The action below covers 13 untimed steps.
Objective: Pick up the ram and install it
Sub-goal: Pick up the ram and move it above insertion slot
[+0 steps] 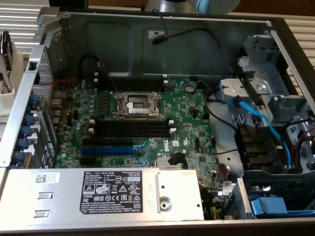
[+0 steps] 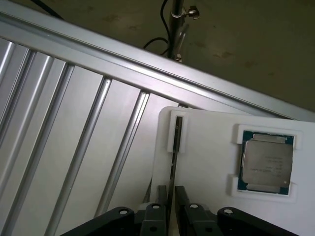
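In the exterior view, an open grey metal computer case (image 1: 123, 34) holds a green motherboard (image 1: 187, 128). Near its middle sits a square silver processor socket (image 1: 138, 104). Just nearer than the socket lie the long black plastic memory slots (image 1: 130, 129), which look unfilled. A blue slot (image 1: 108, 147) lies nearer again, toward the exterior view's left. A grey, labelled power-supply box (image 1: 64, 196) spans the near edge.

In the wrist view, the black gripper (image 2: 171, 196) hangs over a flat white plastic tray (image 2: 206, 147) that rests on ribbed aluminium rails (image 2: 74, 123). The ram (image 2: 172, 169), seen edge-on as a long, thin dark stick, stands in a narrow white holder (image 2: 172, 142) on that tray. A square silver processor chip (image 2: 267, 164) sits in its own recess, well apart from the ram. The fingers (image 2: 161, 194) stand one on each face of the ram but are not yet clamped onto it.

The step in hand looks like the pickup, with the ram not yet gripped and still seated in its holder. I judge that freeing it calls for a straight pull along the holder's groove without twisting. Seating it calls for lining its edge up squarely with a black slot.
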Each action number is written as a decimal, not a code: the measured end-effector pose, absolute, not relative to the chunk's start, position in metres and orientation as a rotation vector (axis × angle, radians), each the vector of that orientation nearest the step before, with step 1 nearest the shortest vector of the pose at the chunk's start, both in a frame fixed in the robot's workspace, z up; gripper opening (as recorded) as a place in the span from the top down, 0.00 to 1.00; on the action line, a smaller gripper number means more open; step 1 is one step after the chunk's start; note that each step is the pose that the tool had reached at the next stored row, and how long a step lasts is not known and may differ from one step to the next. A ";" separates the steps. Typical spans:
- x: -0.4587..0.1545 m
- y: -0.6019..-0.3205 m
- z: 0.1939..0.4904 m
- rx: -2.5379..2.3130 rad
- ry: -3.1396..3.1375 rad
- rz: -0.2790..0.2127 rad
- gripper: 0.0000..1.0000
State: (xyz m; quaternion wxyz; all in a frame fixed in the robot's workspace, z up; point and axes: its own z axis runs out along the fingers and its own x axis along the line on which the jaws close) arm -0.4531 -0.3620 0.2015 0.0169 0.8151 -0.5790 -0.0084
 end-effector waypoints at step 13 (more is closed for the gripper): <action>-0.453 -0.361 0.201 2.533 -1.800 -0.026 0.88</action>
